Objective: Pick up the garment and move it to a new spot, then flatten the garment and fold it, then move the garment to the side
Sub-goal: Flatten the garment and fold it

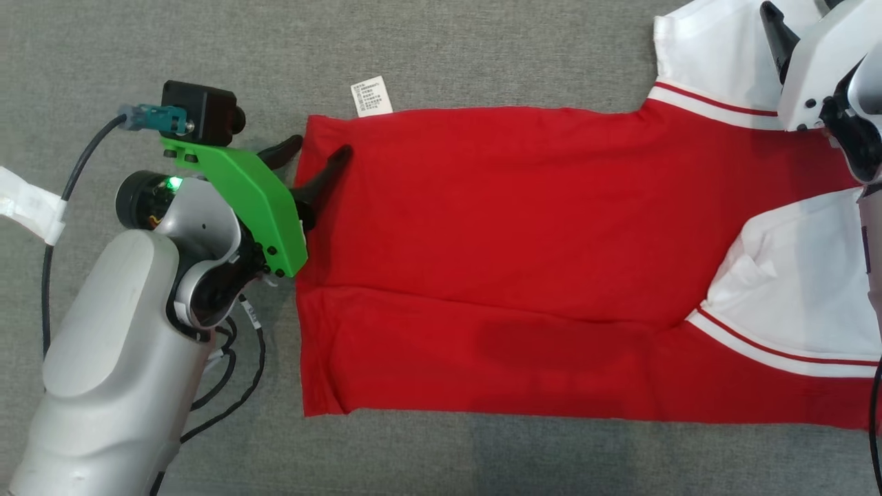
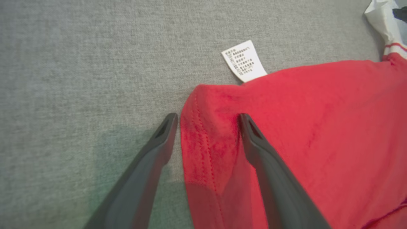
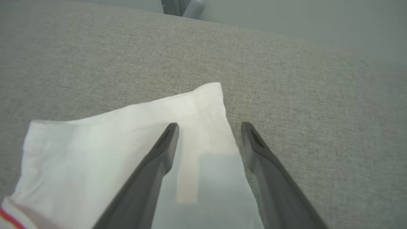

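garment | flat, long axis left-right | sleeves right | seemingly folded

Red garment, white sleeves, flat on grey surface.

The shirt is bright red with white sleeves, each edged by a white band carrying a thin red stripe. Its label is white with dark print. The bench is mottled grey. The left hand is black, its bracket bright green.
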